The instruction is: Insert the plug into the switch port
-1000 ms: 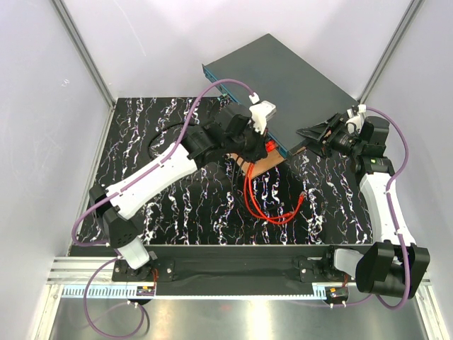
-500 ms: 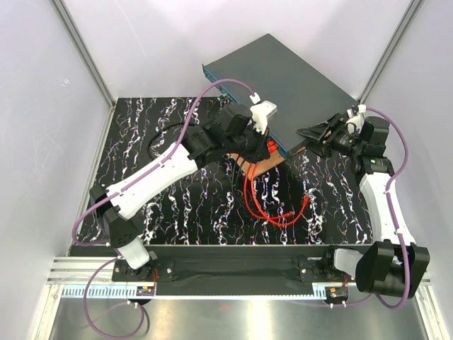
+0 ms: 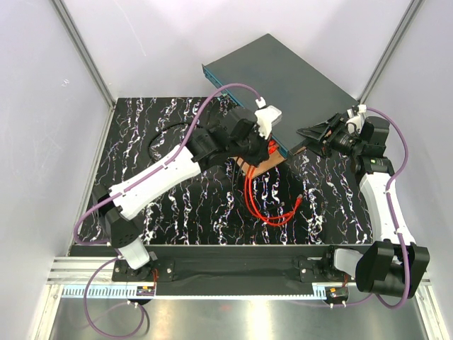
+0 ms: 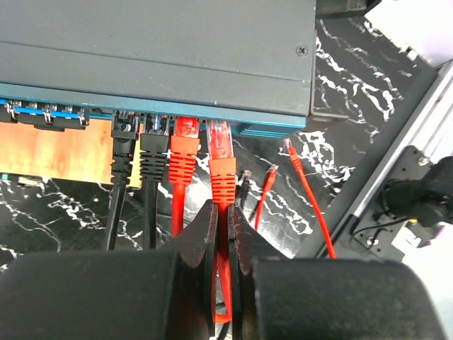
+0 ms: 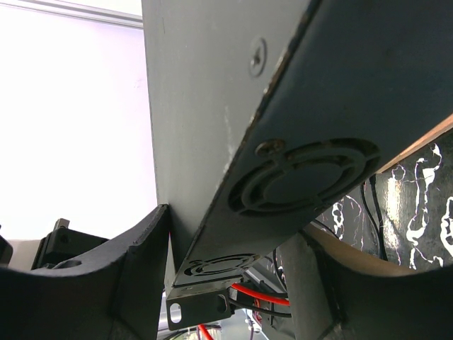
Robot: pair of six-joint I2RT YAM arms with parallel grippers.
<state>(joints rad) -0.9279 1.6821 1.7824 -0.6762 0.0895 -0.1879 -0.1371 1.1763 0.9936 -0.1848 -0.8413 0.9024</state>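
The switch (image 3: pixel 283 78) is a flat dark-grey box with a teal front, lying askew at the back. In the left wrist view the plug (image 4: pixel 219 140), translucent red with a ribbed boot, points into a switch port (image 4: pixel 218 125) near the right end of the row. Its tip is under the front's edge; how deep it sits is hidden. My left gripper (image 4: pixel 221 210) is shut on the red cable just behind the boot. My right gripper (image 3: pixel 306 134) is closed on the switch's right end (image 5: pixel 283 177), one finger (image 5: pixel 141 255) on its top and the other beneath.
Another red plug (image 4: pixel 185 142) and two black ones (image 4: pixel 124 145) sit in ports left of mine. A brown wooden board (image 4: pixel 56 152) lies under the switch. Slack red cable (image 3: pixel 272 205) loops on the marbled mat, with loose ends (image 4: pixel 291 152) nearby.
My left arm has moved only slightly, keeping the plug at the port. The red slack has shifted. The right arm has not moved.
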